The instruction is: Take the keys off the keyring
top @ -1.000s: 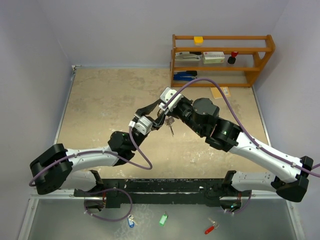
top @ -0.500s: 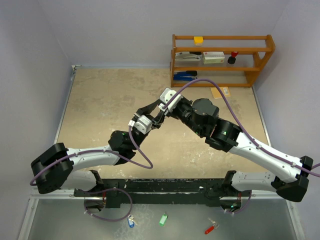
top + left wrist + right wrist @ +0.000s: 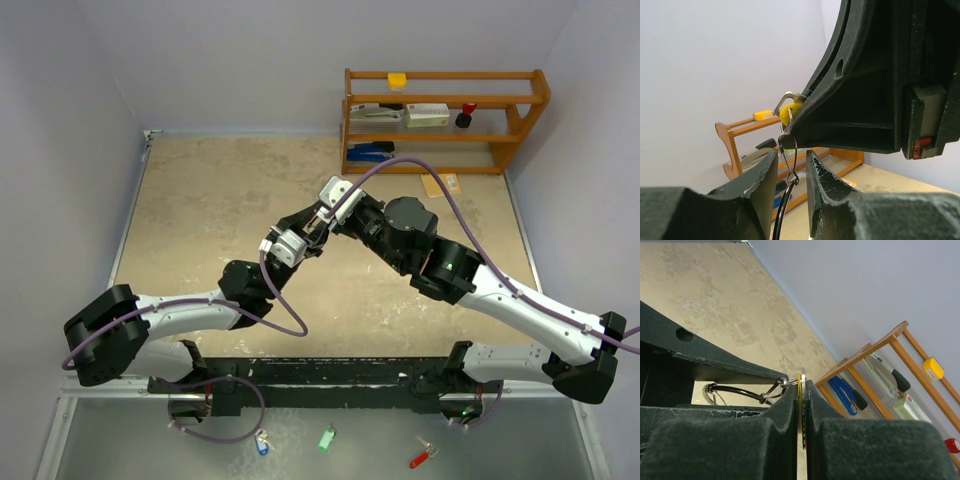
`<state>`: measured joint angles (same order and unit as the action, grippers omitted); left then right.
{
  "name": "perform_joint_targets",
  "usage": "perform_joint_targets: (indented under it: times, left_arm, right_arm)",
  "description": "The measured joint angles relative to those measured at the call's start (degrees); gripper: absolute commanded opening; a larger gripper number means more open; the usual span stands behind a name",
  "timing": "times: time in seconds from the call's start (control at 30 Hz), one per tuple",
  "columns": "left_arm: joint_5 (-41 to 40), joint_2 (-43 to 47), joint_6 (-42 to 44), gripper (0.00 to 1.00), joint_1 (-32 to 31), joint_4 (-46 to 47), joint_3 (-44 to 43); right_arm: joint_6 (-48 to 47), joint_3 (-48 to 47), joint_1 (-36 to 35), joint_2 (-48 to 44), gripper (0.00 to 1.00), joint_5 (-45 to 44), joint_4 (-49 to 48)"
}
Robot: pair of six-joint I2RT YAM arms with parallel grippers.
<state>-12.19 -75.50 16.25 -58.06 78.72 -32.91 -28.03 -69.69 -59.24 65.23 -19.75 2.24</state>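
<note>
Left wrist view, and it's tight: one yellow-headed key [image 3: 788,112] pinched flat in the right pincer [image 3: 801,405], jaws closed hard on it. One keyring [image 3: 781,212] dangles just beneath that pincer by one wire clip [image 3: 788,150]. Left pincer [image 3: 791,165] straddles the clip, jaws narrowly apart, gripping nothing I can see.

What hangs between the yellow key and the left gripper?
A silver clip, hooked under the yellow key and dropping between the fingers of the left gripper, with a dark ring below it. The left wrist view shows this.
</note>
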Motion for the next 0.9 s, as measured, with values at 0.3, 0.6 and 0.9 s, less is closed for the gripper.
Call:
perform_joint_targets:
  times: [0.3, 0.6, 0.9]
  left_arm:
    - [0.0, -0.02, 0.0, 0.22, 0.0, -0.11, 0.0]
    - [0.0, -0.02, -0.02, 0.22, 0.2, -0.37, 0.0]
    - [0.02, -0.02, -0.15, 0.14, 0.33, -0.55, 0.0]
  right_arm:
    - [0.0, 0.31, 0.0, 0.0, 0.0, 0.17, -0.28]
    - [0.0, 0.35, 0.0, 0.0, 0.0, 0.15, -0.9]
    - [-0.02, 0.57, 0.0, 0.0, 0.0, 0.11, -1.73]
